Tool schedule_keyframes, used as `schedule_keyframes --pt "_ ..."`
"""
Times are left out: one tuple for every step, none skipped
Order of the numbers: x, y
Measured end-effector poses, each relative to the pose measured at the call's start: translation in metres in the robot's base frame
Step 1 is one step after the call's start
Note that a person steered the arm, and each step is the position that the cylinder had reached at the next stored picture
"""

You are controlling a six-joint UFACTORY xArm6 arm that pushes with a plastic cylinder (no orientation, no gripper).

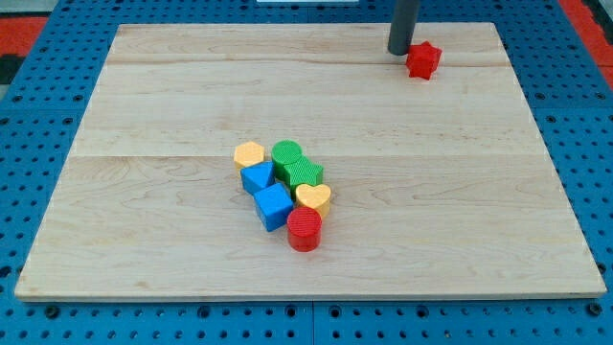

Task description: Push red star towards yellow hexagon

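— Re my tip (401, 52): no jaws at all, just a plain dark rod end, so nothing to clench or release. Sits near view's top, right of centre, just beside the small red star-shaped block (422, 59), on its left side. Touching or barely apart, can't tell.

— And the target?

— Yellow hexagon-shaped block (249, 154). Lies well apart, down and to view's left, about mid pale wooden board (144, 96). Caps the upper-left end of a tight cluster w/ green cylinder block (285, 151), green star block (305, 173), two blue blocks (257, 177) (273, 205), yellow heart block (312, 198), red cylinder block (305, 230).

— Why fuss over tip placement?

— Stands on the hexagon-facing side of the red star, i.e. wrong side, by my reading. Pushing from there would likely send it to view's right, away from target. Prob. needs rounding to the star's upper-right side first, w/o nudging it.

— Risks?

— Not much room up there: board's top edge close behind the star. Also a long diagonal run, so likely slips off the rod unless kept centred. Task hardly begun, judging by the gap.
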State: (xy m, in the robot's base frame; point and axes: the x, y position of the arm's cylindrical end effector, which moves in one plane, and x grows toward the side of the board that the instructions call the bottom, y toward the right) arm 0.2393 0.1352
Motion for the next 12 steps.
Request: schedule_keyframes --pt "-0.040 0.002" --pt "-0.042 0.054" --pt "-0.018 0.089" --pt "-0.003 0.084" --pt "0.003 0.062" --pt "0.014 0.045" --pt "0.026 0.032" --pt "0.043 0.024" --pt "0.062 0.016" --pt "0.079 0.007" --pt "0.092 -0.017" --pt "0.100 -0.041"
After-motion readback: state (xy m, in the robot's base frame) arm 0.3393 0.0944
